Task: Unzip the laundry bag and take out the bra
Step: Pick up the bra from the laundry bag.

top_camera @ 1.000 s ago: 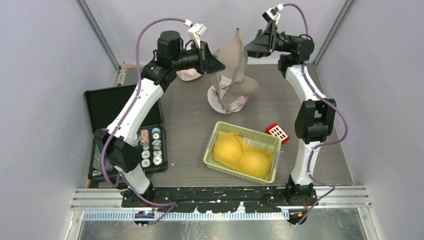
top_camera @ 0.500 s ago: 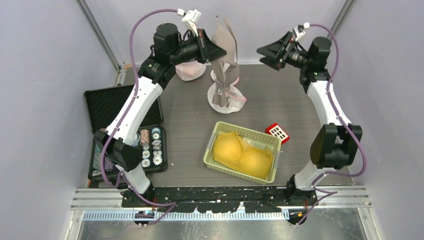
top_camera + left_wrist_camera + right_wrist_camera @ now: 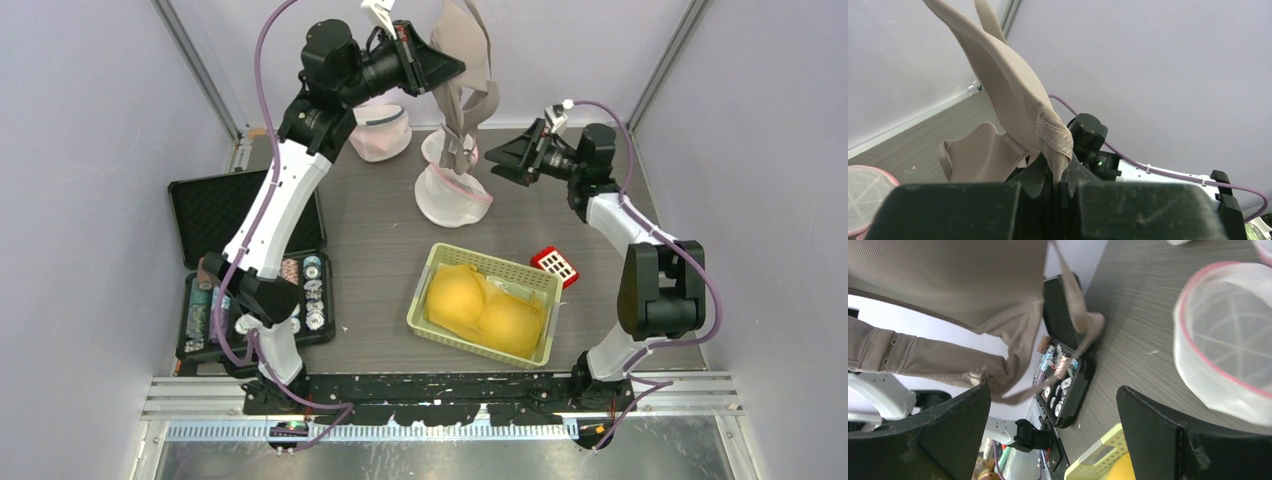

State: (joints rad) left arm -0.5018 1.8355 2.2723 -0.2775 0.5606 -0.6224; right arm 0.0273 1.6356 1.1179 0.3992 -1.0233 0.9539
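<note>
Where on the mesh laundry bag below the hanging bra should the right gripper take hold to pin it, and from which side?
Probably the pink-trimmed rim on the right side of the laundry bag, approached from the right. That edge faces the open right gripper, while the bra, pinched in the left gripper, hangs over the bag's middle.

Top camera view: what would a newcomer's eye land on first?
A beige bra dangling high at the back, pinched in the left pincer, above a white mesh bag. The right pincer gapes open beside it. Nearer the front, a basket holds something bright yellow.
</note>
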